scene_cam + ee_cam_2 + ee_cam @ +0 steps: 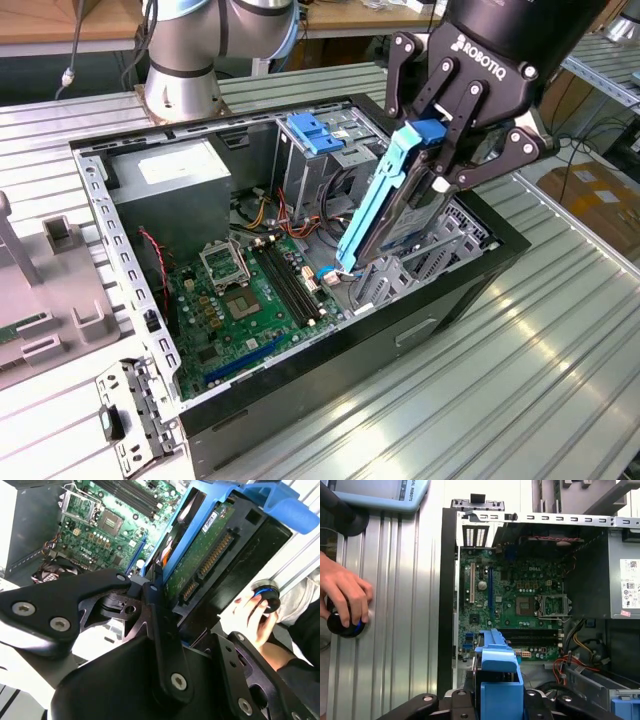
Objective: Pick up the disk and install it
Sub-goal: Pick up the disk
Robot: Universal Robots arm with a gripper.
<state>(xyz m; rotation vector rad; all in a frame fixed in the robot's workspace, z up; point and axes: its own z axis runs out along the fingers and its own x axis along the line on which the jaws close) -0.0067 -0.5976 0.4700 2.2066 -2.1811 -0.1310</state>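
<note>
**Disk gripped at its top end, low end down at the drive cage**

The gripper (440,175) is clamped on the upper end of the disk (372,215), a finger on each flat face. The disk hangs inside the open computer case (470,290), towards the exterior view's right.

The coming move turns on the disk's tilt. Its long axis runs steeply down from the gripper and slants towards the motherboard (240,310). It is neither upright nor level. The low end sits at the mouth of the metal cage (420,262), just beside the motherboard's edge. From these angles I cannot tell whether that end is touching the cage or hovering just above it. I judge that the disk is lifted and brought to the bay but not seated, since most of its length stands clear above the cage.

A person's hand (342,592) rests on a round knob (344,625), well apart from the case.
</note>
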